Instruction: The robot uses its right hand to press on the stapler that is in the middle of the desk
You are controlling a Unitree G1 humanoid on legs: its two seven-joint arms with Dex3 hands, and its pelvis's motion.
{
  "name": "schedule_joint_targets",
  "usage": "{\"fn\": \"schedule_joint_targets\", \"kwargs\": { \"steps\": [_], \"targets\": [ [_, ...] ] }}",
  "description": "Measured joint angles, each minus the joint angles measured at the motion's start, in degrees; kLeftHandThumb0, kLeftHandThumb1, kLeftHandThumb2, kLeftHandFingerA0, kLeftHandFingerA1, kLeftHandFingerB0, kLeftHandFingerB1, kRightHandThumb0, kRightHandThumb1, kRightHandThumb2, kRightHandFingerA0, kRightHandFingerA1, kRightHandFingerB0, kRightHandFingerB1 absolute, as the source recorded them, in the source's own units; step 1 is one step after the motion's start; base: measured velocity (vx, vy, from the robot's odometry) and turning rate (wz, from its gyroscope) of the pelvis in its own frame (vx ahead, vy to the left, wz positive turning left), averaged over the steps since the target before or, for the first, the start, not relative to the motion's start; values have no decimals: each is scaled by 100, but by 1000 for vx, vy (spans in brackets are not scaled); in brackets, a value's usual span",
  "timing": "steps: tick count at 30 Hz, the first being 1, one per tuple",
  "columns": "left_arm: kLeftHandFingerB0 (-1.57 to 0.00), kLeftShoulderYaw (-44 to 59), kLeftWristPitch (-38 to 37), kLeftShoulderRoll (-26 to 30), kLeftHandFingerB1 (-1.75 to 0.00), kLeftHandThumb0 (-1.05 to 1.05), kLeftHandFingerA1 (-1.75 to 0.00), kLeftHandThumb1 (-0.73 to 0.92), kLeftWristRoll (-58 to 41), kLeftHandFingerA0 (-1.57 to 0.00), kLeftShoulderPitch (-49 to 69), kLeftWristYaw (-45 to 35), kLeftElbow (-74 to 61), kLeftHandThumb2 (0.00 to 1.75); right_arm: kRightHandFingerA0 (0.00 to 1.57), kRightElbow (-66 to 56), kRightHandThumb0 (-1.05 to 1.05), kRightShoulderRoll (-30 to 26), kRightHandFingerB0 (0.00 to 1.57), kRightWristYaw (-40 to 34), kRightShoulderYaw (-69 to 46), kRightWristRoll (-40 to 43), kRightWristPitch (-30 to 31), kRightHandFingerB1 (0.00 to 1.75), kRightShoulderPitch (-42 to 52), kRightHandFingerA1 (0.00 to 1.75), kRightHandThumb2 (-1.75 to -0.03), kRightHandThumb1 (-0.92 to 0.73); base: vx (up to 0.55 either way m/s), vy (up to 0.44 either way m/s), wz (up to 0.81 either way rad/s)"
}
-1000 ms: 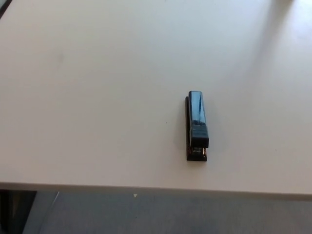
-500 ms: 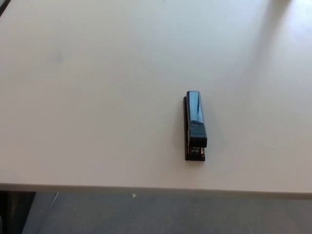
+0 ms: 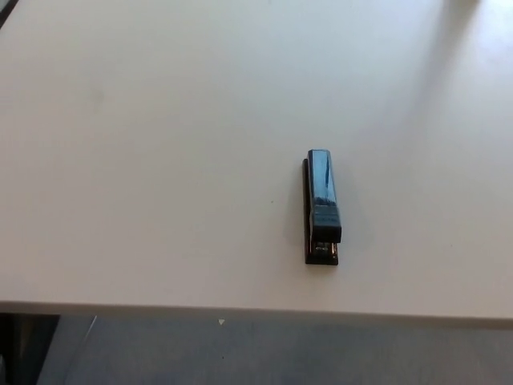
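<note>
On the white desk [image 3: 160, 160], a dark unlabelled stapler [image 3: 322, 207]; both hands out of view.

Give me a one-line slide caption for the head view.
Dark stapler lying alone on a pale desk, near its front edge, no robot hand in view.

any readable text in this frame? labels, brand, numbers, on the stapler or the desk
None readable.
Glossy black stapler: no lettering, brand or number can be made out on its top; only pale reflections show there, and its near end is too small and blurred to tell.
Plain white desk: no print, sticker or sign on it.
Neither robot hand shows in the head view.
</note>
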Motion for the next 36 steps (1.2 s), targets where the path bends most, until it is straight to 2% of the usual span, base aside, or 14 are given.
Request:
{"fn": "schedule_joint_targets", "kwargs": {
  "steps": [1, 2, 5, 7, 8, 12, 17, 18, 21, 25, 28, 32, 33, 36],
  "targets": [
    [0, 0, 0, 0, -18, -65, -22, 89, 0, 0, 0, 0, 1, 106, 129, -154, -19, 1, 83, -5, 74, -1, 29, 102, -93, 90, -80, -70, 0, 0, 0],
    [0, 0, 0, -1, -18, -65, -22, 89, 0, 0, -2, 0, 0, 107, 132, -289, -17, 1, 89, -7, 140, -2, 56, 94, -172, 84, -84, -67, 0, 0, 0],
    [0, 1, 0, -1, -18, -65, -23, 88, 0, 0, -2, 0, 2, 106, 131, -911, -13, 9, 93, -16, 525, -2, 191, 88, -625, 84, -80, -68, 0, 0, 0],
    [0, 2, 0, -1, -19, -65, -22, 88, -1, 0, -4, -1, 4, 106, 128, -1238, -11, 47, 86, -13, 799, -3, 277, 91, -973, 85, -80, -70, 0, 0, 0],
    [0, 2, 0, -1, -19, -65, -22, 88, -1, 0, -5, -2, 6, 105, 119, -1411, -3, 84, 77, -12, 973, -3, 323, 94, -1176, 89, -78, -78, 0, 0, 0],
    [0, 1, 0, -1, -20, -64, -22, 87, -1, 0, -23, -5, 17, 105, 121, -1964, 8, 325, 77, 37, 1750, -13, 524, 93, -2049, 85, -80, -78, 0, 0, 0],
    [0, 1, 1, 1, -20, -65, -21, 87, -1, 0, -25, -32, 55, 106, 132, -2513, 0, 907, 86, 290, 2836, -14, 716, 94, -2825, 77, -72, -76, -1, -2, 1],
    [0, 1, 1, 2, -21, -64, -22, 87, -1, 0, -24, -39, 62, 105, 131, -2618, -3, 1025, 83, 346, 3006, -16, 734, 95, -2853, 81, -77, -72, 0, 0, 0],
    [0, 1, 0, 2, -20, -66, -21, 87, -1, 0, -18, -55, 71, 105, 129, -3157, -2, 1527, 81, 500, 3631, -11, 851, 107, -2774, 97, -75, -75, 0, 0, 0],
    [0, -11, 0, 3, -21, -65, -21, 87, 0, 0, -15, -66, 94, 105, 129, -3849, -4, 2148, 71, 622, 4437, -65, 1054, 108, -2546, 89, -70, -81, 0, 0, 0],
    [0, -33, -2, 7, -23, -63, -24, 86, 0, 0, 34, -83, 97, 104, 134, -3771, -8, 2634, 76, 759, 5063, -215, 1171, 97, -2500, 77, -65, -82, 0, 0, 0],
    [0, -103, -9, 12, -23, -62, -24, 84, 3, 0, 91, -98, 94, 103, 129, -3179, -12, 3197, 73, 928, 5534, -415, 1234, 104, -2494, 75, -66, -80, 0, 0, 0],
    [0, -107, -11, 16, -23, -62, -24, 84, 3, 0, 106, -98, 94, 103, 119, -3068, -11, 3264, 68, 948, 5572, -445, 1233, 114, -2500, 84, -65, -82, 0, 0, 0],
    [0, -126, -17, 17, -21, -64, -22, 85, 3, 0, 161, -106, 87, 103, 124, -2415, -13, 3606, 69, 1024, 5707, -587, 1198, 116, -2539, 80, -65, -81, 0, 0, 0]
  ]
}}
